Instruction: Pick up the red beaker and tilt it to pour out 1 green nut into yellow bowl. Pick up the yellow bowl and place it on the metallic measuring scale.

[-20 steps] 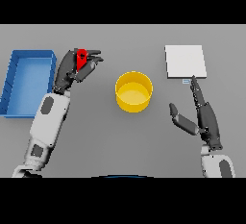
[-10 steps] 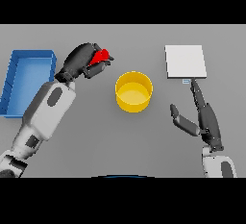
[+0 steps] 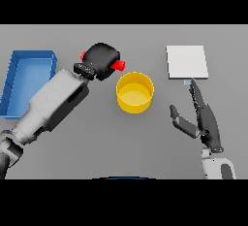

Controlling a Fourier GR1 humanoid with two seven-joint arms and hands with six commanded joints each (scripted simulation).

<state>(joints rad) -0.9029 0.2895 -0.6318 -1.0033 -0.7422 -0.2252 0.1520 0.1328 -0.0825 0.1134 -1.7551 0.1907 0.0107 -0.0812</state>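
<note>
My left hand (image 3: 102, 60) is shut on the red beaker (image 3: 117, 65), which lies tipped on its side with its mouth pointing right, just left of and above the yellow bowl (image 3: 135, 92). Most of the beaker is hidden inside the hand; only red bits show at either side. The bowl stands at the table's middle, and I see no nut in it. The metallic scale (image 3: 187, 62), a pale square plate, lies at the back right. My right hand (image 3: 204, 119) hovers open in front of the scale, right of the bowl.
A blue open-topped bin (image 3: 26, 80) stands at the left edge of the table, behind my left forearm.
My left arm has lifted and carried the beaker right toward the bowl, tipping it over sideways. The right hand has barely moved.
</note>
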